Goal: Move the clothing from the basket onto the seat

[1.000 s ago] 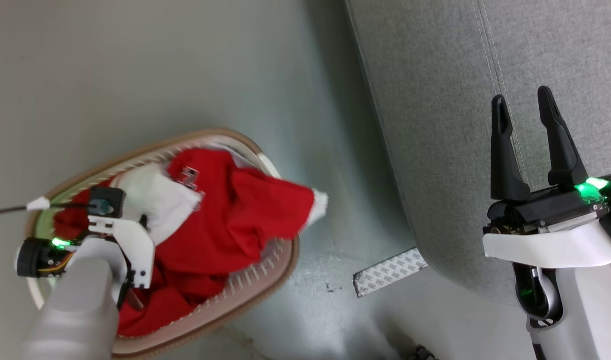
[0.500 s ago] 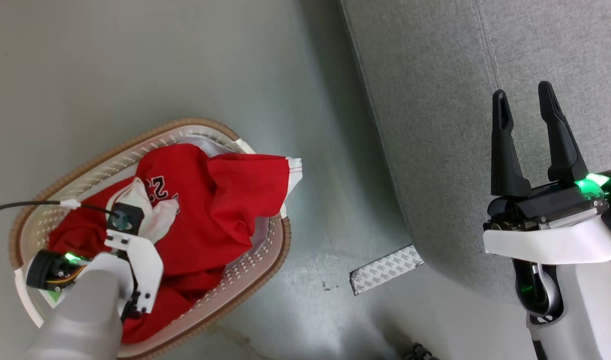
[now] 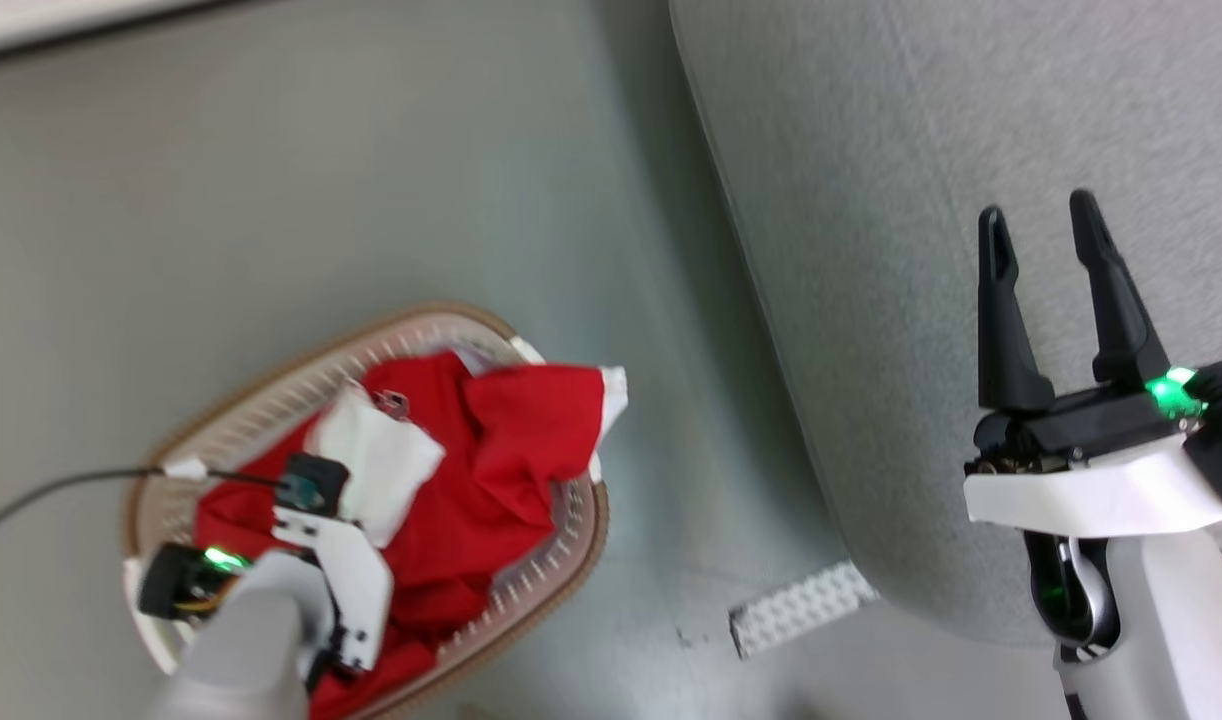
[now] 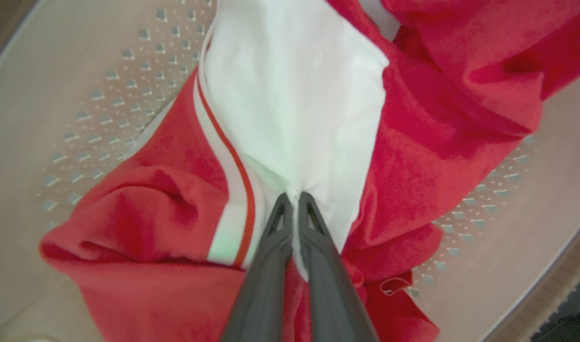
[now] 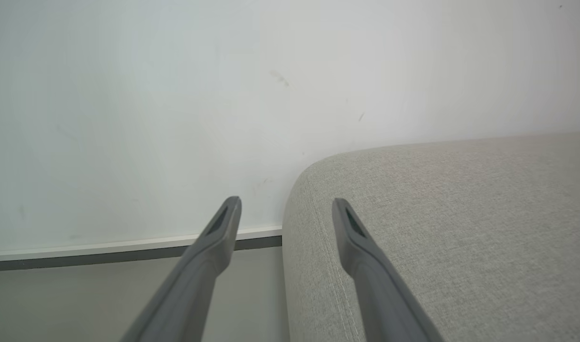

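Observation:
The clothing [image 3: 491, 480], red with a white panel [image 4: 294, 95] and red-and-white striped trim, lies bunched in the white basket [image 3: 571, 545] at the head view's lower left. A red sleeve hangs over the basket's tan rim on the right. My left gripper [image 4: 294, 197] points down into the basket, shut on a fold of the white panel. In the head view its fingers are hidden under the wrist [image 3: 336, 560]. My right gripper [image 3: 1036, 215] is open and holds nothing, over the grey seat [image 3: 871, 200]. The right wrist view shows that gripper [image 5: 286, 203] at the seat's rounded edge [image 5: 461, 213].
The basket stands on a grey-green floor [image 3: 371, 200] left of the seat. A patterned strip of tape [image 3: 801, 608] lies on the floor by the seat's corner. A black cable [image 3: 61, 488] runs to the left wrist. A pale wall with a baseboard [image 5: 128, 247] stands beyond the seat.
The head camera has shifted, so the basket shows lower and further right. The white panel is bunched up higher beside my left wrist. The right gripper stays open.

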You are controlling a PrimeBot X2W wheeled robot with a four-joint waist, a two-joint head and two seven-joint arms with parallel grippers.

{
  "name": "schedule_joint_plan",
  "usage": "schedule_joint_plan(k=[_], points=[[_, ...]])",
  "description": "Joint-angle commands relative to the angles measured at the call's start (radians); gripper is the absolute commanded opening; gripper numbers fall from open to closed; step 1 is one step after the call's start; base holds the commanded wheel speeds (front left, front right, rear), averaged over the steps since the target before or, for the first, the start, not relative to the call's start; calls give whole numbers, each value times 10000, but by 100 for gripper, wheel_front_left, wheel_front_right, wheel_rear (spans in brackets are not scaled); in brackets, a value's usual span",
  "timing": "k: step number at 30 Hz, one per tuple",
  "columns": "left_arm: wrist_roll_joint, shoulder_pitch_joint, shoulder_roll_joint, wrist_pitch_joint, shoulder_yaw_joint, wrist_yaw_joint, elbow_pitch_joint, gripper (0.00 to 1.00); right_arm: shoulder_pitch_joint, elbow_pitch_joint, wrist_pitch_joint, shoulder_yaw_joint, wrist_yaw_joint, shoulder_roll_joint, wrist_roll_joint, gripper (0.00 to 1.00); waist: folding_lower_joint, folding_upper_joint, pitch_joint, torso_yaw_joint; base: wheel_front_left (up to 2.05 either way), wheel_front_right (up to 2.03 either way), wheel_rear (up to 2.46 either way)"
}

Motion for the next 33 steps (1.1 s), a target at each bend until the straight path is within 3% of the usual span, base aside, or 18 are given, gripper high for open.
schedule_joint_plan(k=[1,9,19,25,33], points=[[-132,179,-78,-157,-1,-40,18,0,181,84,3,-33,-21,-10,-130,100,0,-1,-780,328,0,0,0],[-715,820,-790,-1538,16,-268,-67,0,821,436,3,-116,-21,-411,-274,100,0,-1,-2855,999,0,0,0],[-1766,1648,-1139,-2224,-459,-361,-765,0,1633,759,3,-70,-21,-952,-127,100,0,-1,-4842,1680,0,0,0],[-3095,2117,-1137,-2287,-1470,-365,-2266,0,2116,878,3,-133,-21,-1141,-39,100,0,-1,-5638,2100,0,0,0],[-3620,2407,-844,-2359,-1498,-345,-4788,0,2592,955,5,-87,-21,-1163,33,100,0,-1,-6243,2361,0,0,0]])
